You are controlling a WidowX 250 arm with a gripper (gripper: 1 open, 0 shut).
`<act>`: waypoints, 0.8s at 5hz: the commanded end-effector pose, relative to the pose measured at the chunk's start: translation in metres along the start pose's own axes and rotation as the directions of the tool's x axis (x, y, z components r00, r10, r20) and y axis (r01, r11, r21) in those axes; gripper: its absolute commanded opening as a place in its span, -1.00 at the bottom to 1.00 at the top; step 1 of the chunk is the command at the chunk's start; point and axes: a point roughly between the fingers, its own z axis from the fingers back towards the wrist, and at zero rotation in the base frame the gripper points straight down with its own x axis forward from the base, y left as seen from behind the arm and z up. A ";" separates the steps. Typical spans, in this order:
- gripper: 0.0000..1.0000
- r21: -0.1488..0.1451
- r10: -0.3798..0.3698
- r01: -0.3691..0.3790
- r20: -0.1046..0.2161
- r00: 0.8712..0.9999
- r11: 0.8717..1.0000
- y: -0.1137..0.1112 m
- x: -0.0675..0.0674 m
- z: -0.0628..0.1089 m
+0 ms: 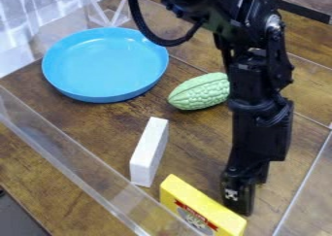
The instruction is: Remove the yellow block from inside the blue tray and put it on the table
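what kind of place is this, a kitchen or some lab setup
Most likely a lab test bench, not a kitchen: a robot arm stands over a wood-grain table fenced by clear plastic walls, with toy-like props such as a blue tray.
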 end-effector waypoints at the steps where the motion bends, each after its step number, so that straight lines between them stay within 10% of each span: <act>1: 1.00 -0.020 -0.009 0.009 0.000 1.000 1.000 -0.002 -0.007 0.002; 4: 1.00 -0.041 0.017 -0.017 0.000 1.000 0.999 -0.002 -0.003 0.006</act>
